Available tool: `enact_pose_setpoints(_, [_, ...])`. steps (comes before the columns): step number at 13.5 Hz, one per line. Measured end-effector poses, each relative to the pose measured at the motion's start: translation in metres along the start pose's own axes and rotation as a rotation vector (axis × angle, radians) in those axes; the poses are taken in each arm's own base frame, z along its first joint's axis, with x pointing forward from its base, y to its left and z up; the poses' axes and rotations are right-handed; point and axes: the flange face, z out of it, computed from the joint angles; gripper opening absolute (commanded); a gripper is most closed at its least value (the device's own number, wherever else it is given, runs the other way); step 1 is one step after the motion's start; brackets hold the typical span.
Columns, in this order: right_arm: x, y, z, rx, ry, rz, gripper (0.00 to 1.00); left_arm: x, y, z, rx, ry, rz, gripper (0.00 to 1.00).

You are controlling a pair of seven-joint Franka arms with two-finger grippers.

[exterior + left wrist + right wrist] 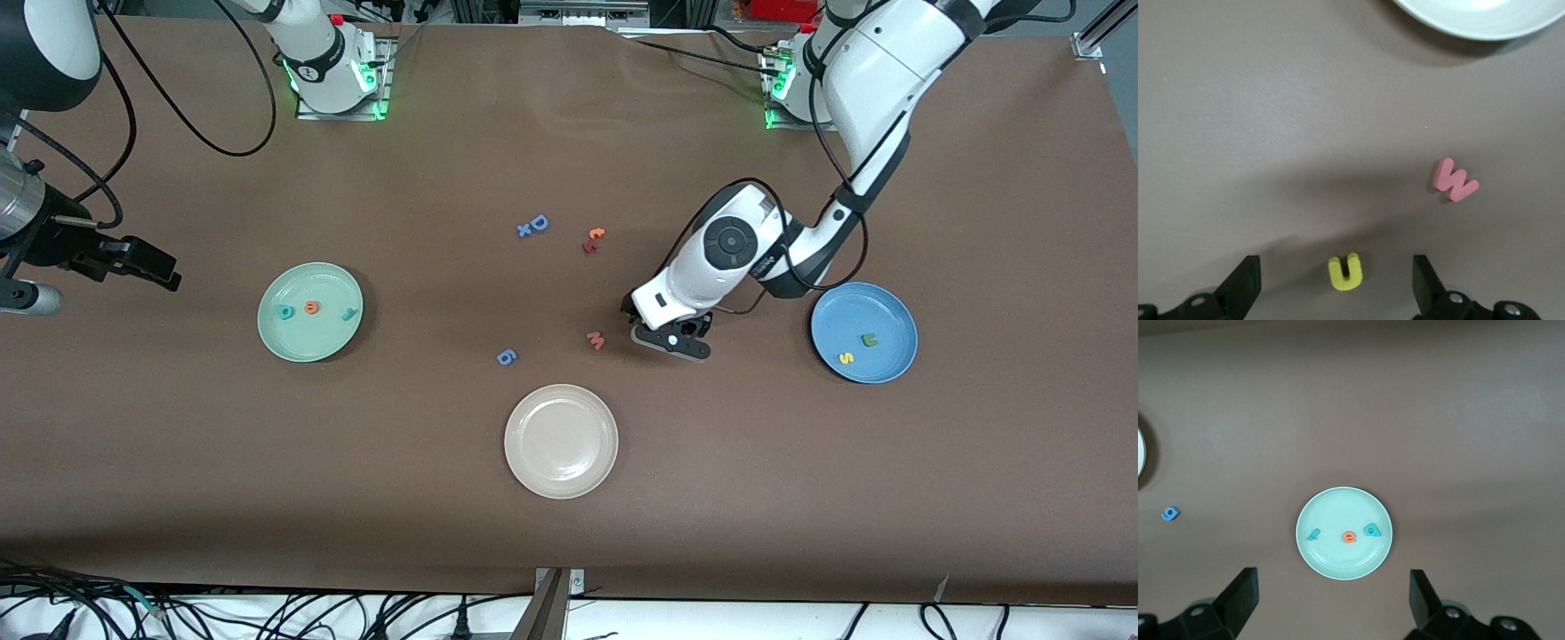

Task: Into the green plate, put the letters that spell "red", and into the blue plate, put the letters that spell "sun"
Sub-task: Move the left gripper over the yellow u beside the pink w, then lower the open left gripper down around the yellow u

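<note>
I see the green plate (pixel 309 312) toward the right arm's end of the counter (pixel 569 498), holding the teal d (pixel 285 311), orange e (pixel 311 308) and teal r (pixel 350 313). The blue plate (pixel 863 332) at the left arm's end holds the yellow s (pixel 846 358) and green n (pixel 870 339). My left gripper (pixel 1338 283) sits low over the yellow u (pixel 1345 272), jaws wide apart with the letter between them, not gripped. The pink w (pixel 596 340) lies just beside it. My right gripper (pixel 1331 600) waits, jaws spread, up over the counter near the green plate.
</note>
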Motion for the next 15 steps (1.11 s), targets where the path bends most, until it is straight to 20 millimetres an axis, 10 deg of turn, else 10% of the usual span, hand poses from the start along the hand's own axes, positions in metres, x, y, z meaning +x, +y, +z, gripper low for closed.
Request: enact_pose_setpoints(15, [0.002, 0.001, 0.006, -0.004, -0.008, 0.004, 1.0, -0.037, 0.002, 0.035, 0.045, 0.006, 0.045, 1.0])
